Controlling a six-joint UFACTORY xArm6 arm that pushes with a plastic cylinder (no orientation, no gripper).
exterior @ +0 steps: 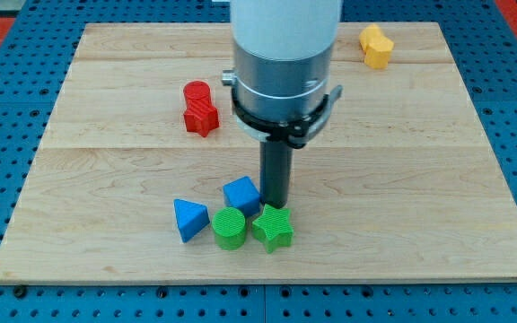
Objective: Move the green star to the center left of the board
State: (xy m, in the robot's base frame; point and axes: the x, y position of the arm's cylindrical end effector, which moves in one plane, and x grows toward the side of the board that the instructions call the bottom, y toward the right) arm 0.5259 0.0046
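Green star (273,228) nearly touches green cylinder (230,228); my tip (275,204), no hand to open, sits just above it beside blue cube (241,195). Pushing left risks dragging both neighbours.

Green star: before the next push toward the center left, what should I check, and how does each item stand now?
1. Green star in view, near the view's bottom: ok.
2. My tip at the star: ok, just above it in the view; contact cannot tell.
3. Tip on the star's right side for a leftward push: not ok.
4. Leftward path free: not ok; green cylinder sits just off the star's left, blue triangle beyond.
5. Blue cube clear of the tip: not ok, right beside it.
6. Red block and yellow block clear of the cluster: ok.
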